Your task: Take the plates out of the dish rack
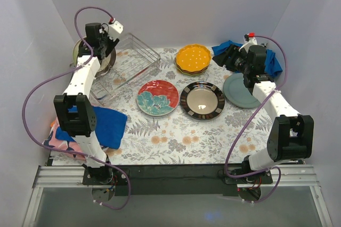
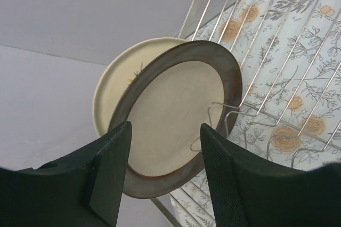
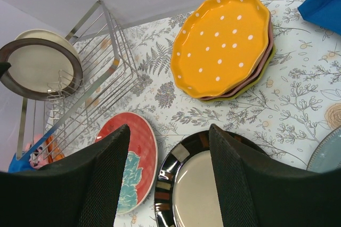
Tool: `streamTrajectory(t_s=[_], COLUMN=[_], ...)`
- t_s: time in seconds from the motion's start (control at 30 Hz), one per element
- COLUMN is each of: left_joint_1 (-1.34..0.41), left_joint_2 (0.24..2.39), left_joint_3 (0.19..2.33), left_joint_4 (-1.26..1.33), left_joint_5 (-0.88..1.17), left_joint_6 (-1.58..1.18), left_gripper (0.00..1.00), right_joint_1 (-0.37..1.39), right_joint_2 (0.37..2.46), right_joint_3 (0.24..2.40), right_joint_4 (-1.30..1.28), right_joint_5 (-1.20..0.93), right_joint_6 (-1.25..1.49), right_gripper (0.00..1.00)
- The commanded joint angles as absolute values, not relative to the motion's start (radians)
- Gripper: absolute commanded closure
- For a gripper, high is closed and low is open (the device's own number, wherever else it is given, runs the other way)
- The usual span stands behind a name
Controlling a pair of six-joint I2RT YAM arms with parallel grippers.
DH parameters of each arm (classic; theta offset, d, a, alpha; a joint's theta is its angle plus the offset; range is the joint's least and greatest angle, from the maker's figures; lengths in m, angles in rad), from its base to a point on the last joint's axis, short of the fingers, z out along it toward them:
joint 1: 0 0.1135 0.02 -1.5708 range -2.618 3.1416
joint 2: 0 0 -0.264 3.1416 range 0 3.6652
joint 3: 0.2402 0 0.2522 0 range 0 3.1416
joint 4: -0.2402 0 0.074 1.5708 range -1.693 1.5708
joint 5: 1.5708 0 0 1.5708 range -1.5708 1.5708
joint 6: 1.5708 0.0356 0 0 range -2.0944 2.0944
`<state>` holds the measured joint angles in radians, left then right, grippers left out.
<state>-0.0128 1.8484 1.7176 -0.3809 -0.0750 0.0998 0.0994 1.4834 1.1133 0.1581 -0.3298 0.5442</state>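
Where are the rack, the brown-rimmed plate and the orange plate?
rack point(image 1: 128, 67), top view, bare floor wires.
brown-rimmed plate point(image 2: 176, 110), left wrist view, centre of its face.
orange plate point(image 3: 224, 40), right wrist view, centre of its face.

No legible text, no labels, no brand marks, no numerals, no signs readable in any of the three views.

White arms point(image 1: 85, 76), black joints point(image 1: 77, 115), purple cables point(image 1: 80, 11).
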Motion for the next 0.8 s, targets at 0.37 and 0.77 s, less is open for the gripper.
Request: streamTrajectory(t_s=[0.37,0.77], left_joint_1=[0.178,0.21], left_joint_2=[1.898,1.985], left_joint_3=[1.994,1.974], left_joint_4=[-0.515,-0.496], left_joint_5=[0.208,0.273], left_joint_6=[-0.112,-0.103], left_gripper=[0.47,0.47], right_joint_1=[0.097,0.097], right_joint_2=[1.471,1.477], right_joint_3=[1.111,1.115], right_joint_4=[0.207,0.209], right_joint_5=[-0.337,-0.33], right_joint_6=[0.529,0.517], right_gripper=[0.33,0.34])
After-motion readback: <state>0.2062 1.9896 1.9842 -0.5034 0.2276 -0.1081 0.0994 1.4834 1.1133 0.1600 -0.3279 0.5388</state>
